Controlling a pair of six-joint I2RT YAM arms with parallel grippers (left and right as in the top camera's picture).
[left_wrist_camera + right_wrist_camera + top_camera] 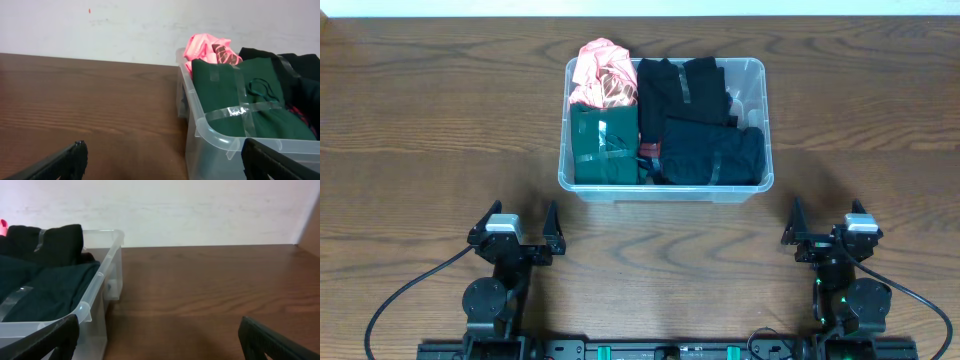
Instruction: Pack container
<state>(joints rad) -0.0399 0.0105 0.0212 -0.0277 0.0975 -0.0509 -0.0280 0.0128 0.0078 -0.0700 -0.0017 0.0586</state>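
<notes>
The clear plastic container stands at the table's middle back, holding a pink packed garment, a dark green one and two black ones. In the left wrist view the container shows its near left corner, with the green garment and the pink one inside. In the right wrist view the container shows at left with black garments. My left gripper is open and empty near the front left. My right gripper is open and empty near the front right.
The brown wood table runs around the container on all sides. A white wall stands behind the table's far edge. Black cables trail from both grippers toward the front edge.
</notes>
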